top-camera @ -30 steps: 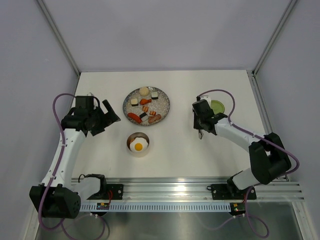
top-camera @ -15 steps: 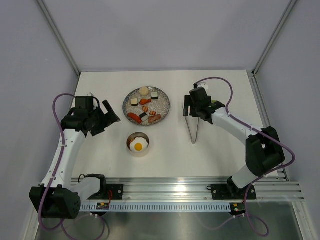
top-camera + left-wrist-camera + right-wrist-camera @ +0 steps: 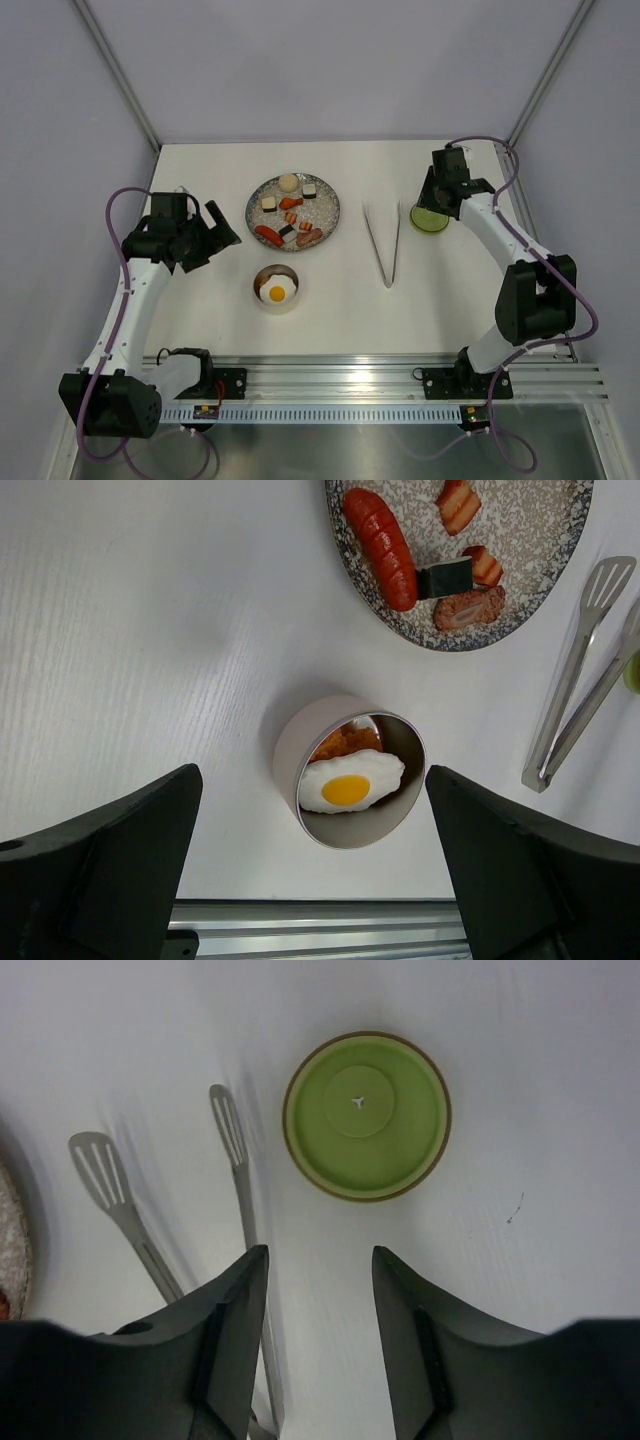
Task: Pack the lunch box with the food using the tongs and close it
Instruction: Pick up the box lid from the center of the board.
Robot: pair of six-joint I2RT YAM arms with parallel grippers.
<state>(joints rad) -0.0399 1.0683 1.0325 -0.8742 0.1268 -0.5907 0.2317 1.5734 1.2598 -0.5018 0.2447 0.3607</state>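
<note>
The steel lunch box point(image 3: 258, 285) stands on the table in front of the plate, with a fried egg point(image 3: 279, 293) and an orange piece inside. In the left wrist view the lunch box point(image 3: 293, 748) lies below my open left gripper point(image 3: 312, 776), whose fingers are spread wide. More food, sausages point(image 3: 381, 546) and rolls, rests on the speckled plate point(image 3: 326, 203). The tongs point(image 3: 384, 245) lie flat on the table, held by nothing. My right gripper point(image 3: 320, 1252) hangs open and empty just short of the green lid point(image 3: 366, 1113), with the tongs point(image 3: 236, 1156) to its left.
The left arm point(image 3: 135, 290) reaches along the table's left side and the right arm point(image 3: 505, 240) along its right side. Grey walls close in the table at the left, back and right. A metal rail point(image 3: 400, 385) runs along the near edge.
My right gripper has let go of the tongs, which now lie between the plate and the lid. It has swung back and to the right, over the lid. The left arm has not moved.
</note>
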